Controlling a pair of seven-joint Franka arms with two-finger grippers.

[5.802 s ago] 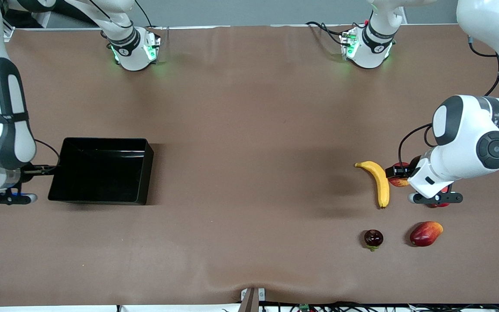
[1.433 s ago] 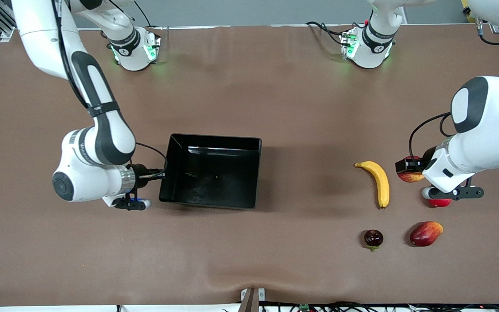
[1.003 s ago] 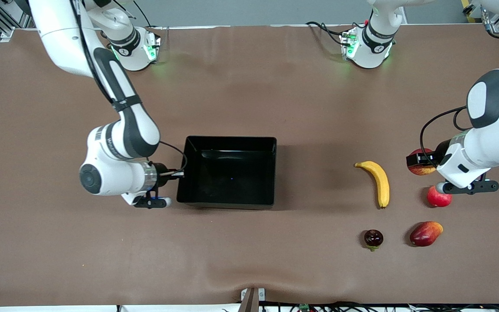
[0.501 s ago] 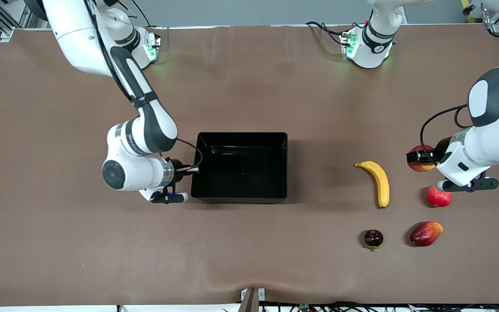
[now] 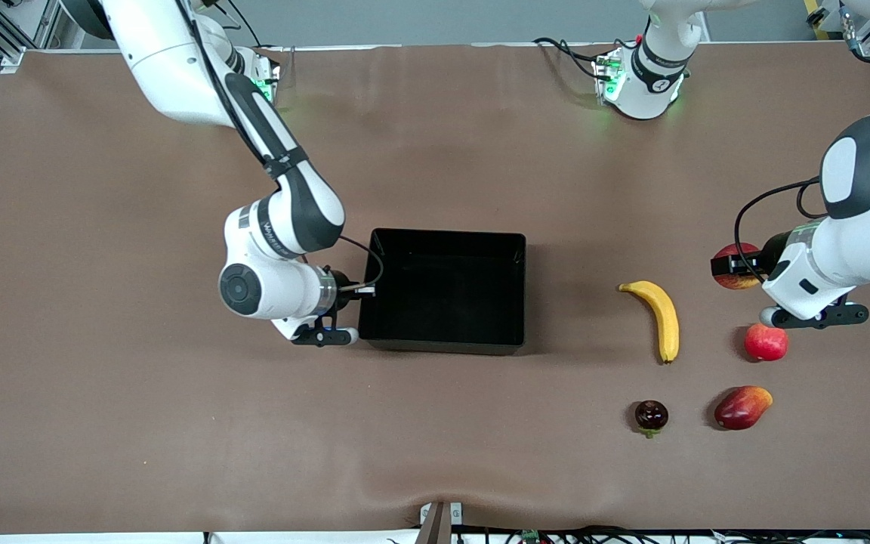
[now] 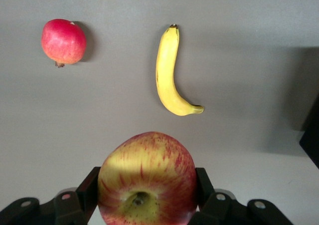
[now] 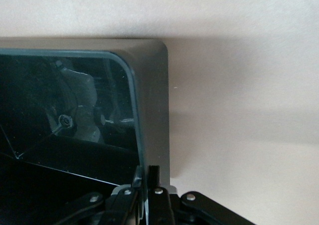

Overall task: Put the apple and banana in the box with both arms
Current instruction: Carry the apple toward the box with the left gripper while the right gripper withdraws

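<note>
We take the shallow glossy black plastic box point(image 5: 446, 291) as our landmark; it sits on the brown surface point(image 5: 435, 166) about midway between the two arms' ends. The right pincer point(image 5: 363, 289) is at the box wall that faces the right arm's end, and we see in the right wrist view its fingers point(image 7: 149, 182) pressed fully together on the thin rim of that wall, one inside and one outside. The box is empty.

The small round red apple with yellow-orange streaks point(image 5: 737, 266) is well apart from the box, toward the left arm's end, and up off the surface. The left pincer point(image 5: 729, 266) has it clamped between partly spread fingers point(image 6: 87, 192), one on each side of the fruit, stem dimple facing the wrist camera point(image 6: 147, 187).

The curved yellow banana with dark tips point(image 5: 659, 317) lies flat on the surface between the box and the held apple, touching neither.

Three other fruits lie toward the left arm's end, all farther from the box than the banana or level with it: a plain red round fruit with a crown tip point(image 5: 766, 342), an oblong red-and-orange mango point(image 5: 741, 407) nearer the front camera, and a small dark maroon round fruit with a green stalk point(image 5: 651, 415) beside the mango, on its box side.
</note>
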